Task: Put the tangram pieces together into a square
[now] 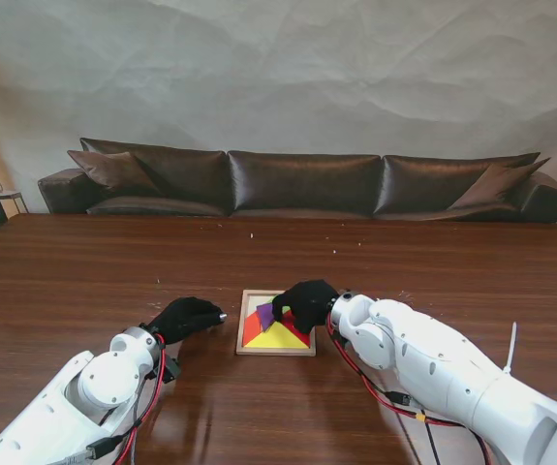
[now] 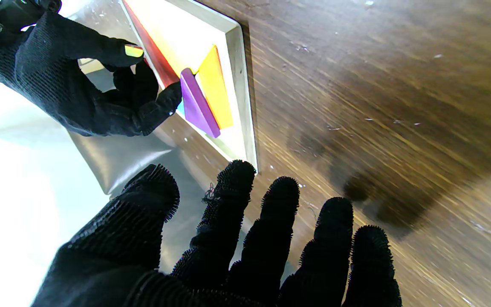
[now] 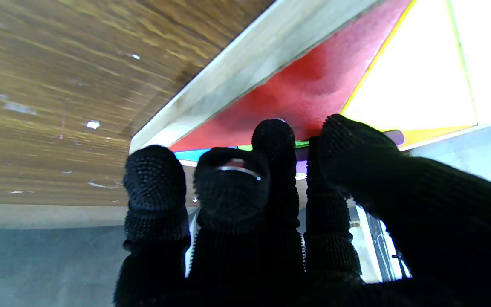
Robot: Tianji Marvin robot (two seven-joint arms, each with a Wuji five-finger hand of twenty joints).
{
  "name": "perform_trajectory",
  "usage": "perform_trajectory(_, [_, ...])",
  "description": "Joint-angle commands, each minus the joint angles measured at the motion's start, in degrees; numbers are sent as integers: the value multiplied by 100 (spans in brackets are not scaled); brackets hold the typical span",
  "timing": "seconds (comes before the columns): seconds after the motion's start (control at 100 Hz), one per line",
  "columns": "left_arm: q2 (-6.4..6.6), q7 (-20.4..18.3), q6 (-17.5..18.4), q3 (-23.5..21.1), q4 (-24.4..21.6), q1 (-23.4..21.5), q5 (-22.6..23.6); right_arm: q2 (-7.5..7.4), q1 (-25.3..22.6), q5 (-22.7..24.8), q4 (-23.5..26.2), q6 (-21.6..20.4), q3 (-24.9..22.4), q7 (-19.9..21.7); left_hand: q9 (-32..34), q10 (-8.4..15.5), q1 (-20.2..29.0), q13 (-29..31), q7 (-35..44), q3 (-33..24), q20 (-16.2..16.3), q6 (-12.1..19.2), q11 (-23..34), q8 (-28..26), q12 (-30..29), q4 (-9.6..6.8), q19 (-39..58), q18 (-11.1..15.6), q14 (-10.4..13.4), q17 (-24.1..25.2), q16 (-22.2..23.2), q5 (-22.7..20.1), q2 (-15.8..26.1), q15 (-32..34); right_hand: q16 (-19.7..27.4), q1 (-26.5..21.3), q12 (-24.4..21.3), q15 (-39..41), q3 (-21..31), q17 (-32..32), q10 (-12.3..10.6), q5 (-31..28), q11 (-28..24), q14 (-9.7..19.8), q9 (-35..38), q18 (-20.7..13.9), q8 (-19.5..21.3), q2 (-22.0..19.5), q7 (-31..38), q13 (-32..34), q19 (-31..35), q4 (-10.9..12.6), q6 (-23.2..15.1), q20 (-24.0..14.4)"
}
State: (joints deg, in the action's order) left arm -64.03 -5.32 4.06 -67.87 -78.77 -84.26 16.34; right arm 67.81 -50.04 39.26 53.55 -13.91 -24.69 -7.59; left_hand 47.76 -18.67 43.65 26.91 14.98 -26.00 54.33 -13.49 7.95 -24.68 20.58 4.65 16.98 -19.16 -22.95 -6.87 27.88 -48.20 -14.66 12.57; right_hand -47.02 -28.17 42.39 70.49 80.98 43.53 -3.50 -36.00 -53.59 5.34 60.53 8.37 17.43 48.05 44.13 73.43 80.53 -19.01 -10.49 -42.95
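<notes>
A wooden tray [image 1: 240,334] lies between my hands and holds tangram pieces. A yellow triangle [image 1: 278,338] fills its near part, with a red piece [image 1: 251,329] at its left. A purple piece [image 1: 265,314] stands tilted on edge in the far part, next to an orange piece [image 2: 215,83]. My right hand [image 1: 305,302] is over the tray's far right and pinches the purple piece [image 2: 198,104] between thumb and fingertips [image 3: 275,136]. Blue and green edges show under those fingers. My left hand [image 1: 186,316] hovers open just above the table left of the tray, fingers [image 2: 279,200] spread near the tray's corner [image 2: 247,140].
The dark wooden table [image 1: 84,271] stretches wide on all sides of the tray. A brown leather sofa [image 1: 302,184] stands behind its far edge. Red and black cables [image 1: 394,402] run along my right arm.
</notes>
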Motion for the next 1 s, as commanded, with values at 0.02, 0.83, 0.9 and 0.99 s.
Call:
perform_trajectory(0.02, [-11,-125,-1,1,-4,2,-24,39,-87,-24,17,25,12,115,23,-16,112,8,-21,134,73,1,-17,-11,71,-133,31,-36,-79,6,80,-104,241,70,-45,-13,-69,133,308,510,-49,0,43,3,199,182,-81,101,-103,224,263,37,-105,-204])
perform_trajectory(0.83, [-6,-160,-8,8,-4,0,-51,172,-50,-239,-26,246,63,135,25,-27,111,6,-22,139,75,6,-18,-12,71,-133,29,-33,-83,18,81,-105,239,66,-25,40,-90,105,249,462,-34,77,101,-31,215,214,-77,17,-119,218,255,66,36,-215])
perform_trajectory(0.9, [-5,-172,-13,11,-3,2,-58,158,-31,-229,-34,256,70,170,23,-30,115,1,-17,136,75,-7,-19,-13,70,-134,29,-28,-91,19,81,-116,239,63,-24,59,-92,104,245,463,-41,68,101,-22,216,206,-74,14,-112,222,259,75,61,-217])
perform_trajectory(0.99, [-4,-184,-27,17,-4,6,-65,137,-5,-214,-50,276,75,216,25,-32,113,3,-20,137,75,1,-19,-13,71,-133,28,-32,-87,21,81,-108,241,64,-21,82,-92,94,223,461,-32,77,103,-31,203,205,-75,-18,-113,219,263,79,112,-219])
